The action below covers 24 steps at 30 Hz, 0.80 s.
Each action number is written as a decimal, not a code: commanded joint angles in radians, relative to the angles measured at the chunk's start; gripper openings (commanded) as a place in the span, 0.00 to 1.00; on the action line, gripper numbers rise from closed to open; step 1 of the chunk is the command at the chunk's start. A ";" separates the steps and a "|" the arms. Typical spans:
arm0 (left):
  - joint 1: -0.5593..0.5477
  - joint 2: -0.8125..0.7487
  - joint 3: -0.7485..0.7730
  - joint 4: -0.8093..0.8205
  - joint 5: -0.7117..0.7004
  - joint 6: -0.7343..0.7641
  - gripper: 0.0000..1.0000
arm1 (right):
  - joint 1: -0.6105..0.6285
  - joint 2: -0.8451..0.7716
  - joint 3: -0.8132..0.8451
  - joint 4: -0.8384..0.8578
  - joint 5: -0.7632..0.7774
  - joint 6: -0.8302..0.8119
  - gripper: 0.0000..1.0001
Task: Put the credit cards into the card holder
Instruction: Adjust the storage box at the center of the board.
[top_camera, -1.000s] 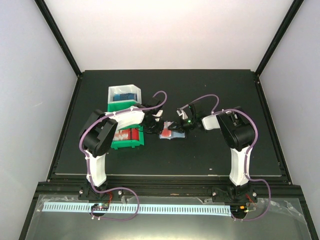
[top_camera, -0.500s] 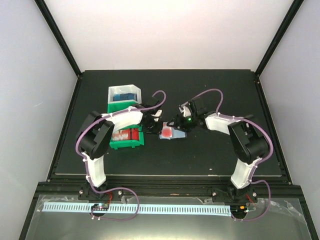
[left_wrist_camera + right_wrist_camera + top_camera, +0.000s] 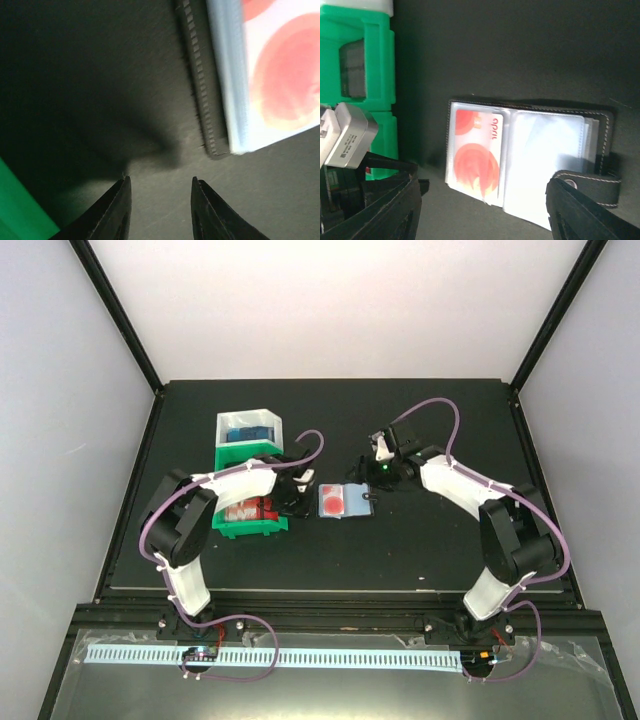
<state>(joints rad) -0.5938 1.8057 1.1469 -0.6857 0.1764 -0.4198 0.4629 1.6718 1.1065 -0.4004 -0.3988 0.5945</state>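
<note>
Top external: right pincer [image 3: 372, 478] now off card holder [image 3: 338, 501]

Parted jaws near card holder [image 3: 234, 75]

Left wrist view: the card holder [image 3: 227, 75] is blurred and cut by the top and right edges — its red card [image 3: 285, 85] too. The green tray [image 3: 375, 65] runs off the right wrist view's left edge; from above its contents are too small to tell.
</note>
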 commanded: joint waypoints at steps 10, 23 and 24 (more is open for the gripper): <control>0.090 -0.130 -0.140 -0.109 -0.239 -0.080 0.39 | -0.004 -0.050 -0.011 -0.075 0.066 -0.044 0.70; 0.174 -0.300 -0.089 -0.097 -0.160 0.023 0.57 | -0.004 -0.115 -0.036 -0.106 0.073 -0.103 0.70; 0.179 -0.323 -0.084 -0.113 -0.167 0.027 0.60 | -0.004 -0.123 -0.038 -0.106 0.068 -0.110 0.71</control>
<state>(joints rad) -0.4248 1.5795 0.9989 -0.7738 -0.0242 -0.4519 0.4633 1.5944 1.0836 -0.4919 -0.3378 0.5304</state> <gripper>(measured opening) 0.544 0.703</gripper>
